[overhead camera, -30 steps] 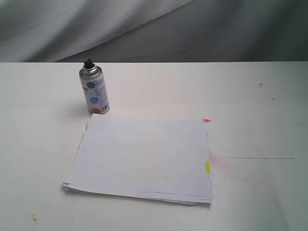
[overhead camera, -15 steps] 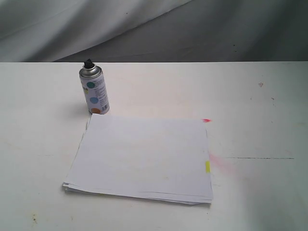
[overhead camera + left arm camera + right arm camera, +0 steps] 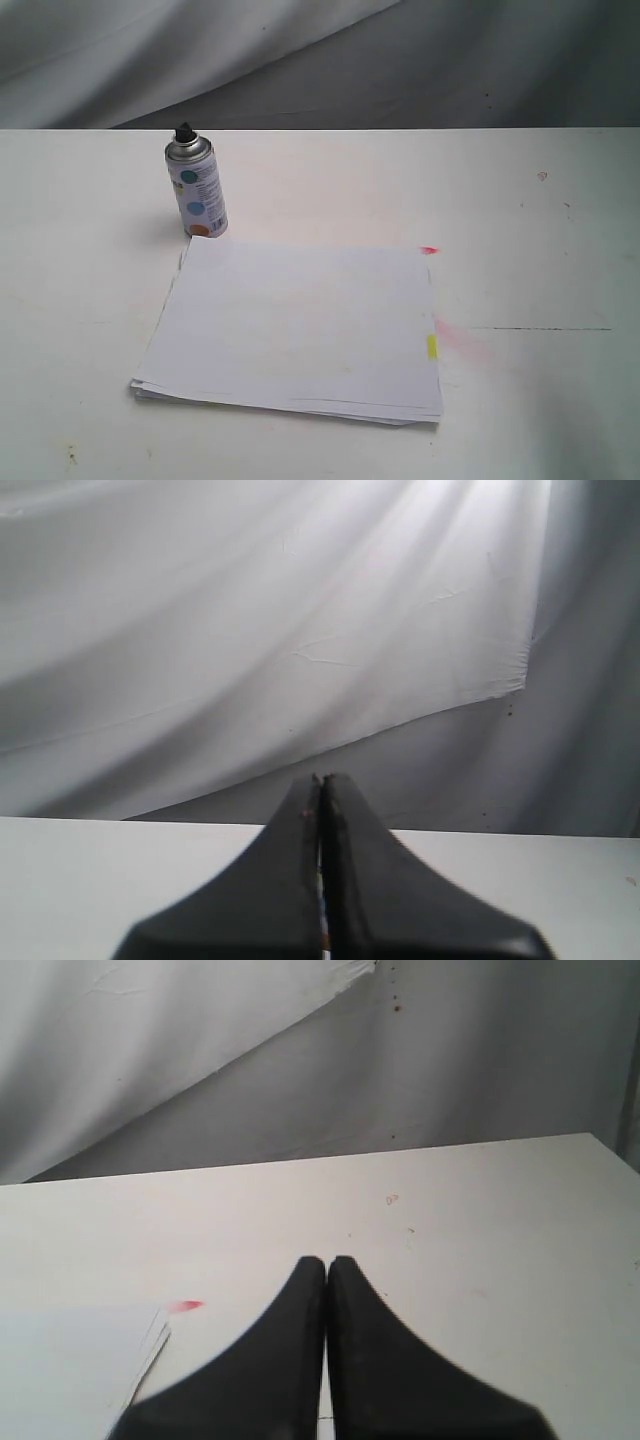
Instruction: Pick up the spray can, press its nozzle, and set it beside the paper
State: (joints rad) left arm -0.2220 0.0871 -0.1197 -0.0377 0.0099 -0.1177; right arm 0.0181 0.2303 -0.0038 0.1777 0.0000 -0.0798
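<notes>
The spray can (image 3: 197, 190) stands upright on the white table, just beyond the far left corner of the paper (image 3: 295, 325). Its black nozzle (image 3: 184, 132) tops the silver dome. The paper stack lies flat with a yellow tab (image 3: 431, 346) and a pink tab (image 3: 429, 250) on its right edge; a corner of the paper (image 3: 70, 1360) shows in the right wrist view. Neither arm appears in the exterior view. My left gripper (image 3: 322, 780) is shut and empty, facing the backdrop. My right gripper (image 3: 327, 1262) is shut and empty above the table, right of the paper.
A grey-white cloth backdrop (image 3: 320, 60) hangs behind the table's far edge. A pink smudge (image 3: 465, 340) and a thin dark line (image 3: 540, 329) mark the table (image 3: 540, 240) right of the paper.
</notes>
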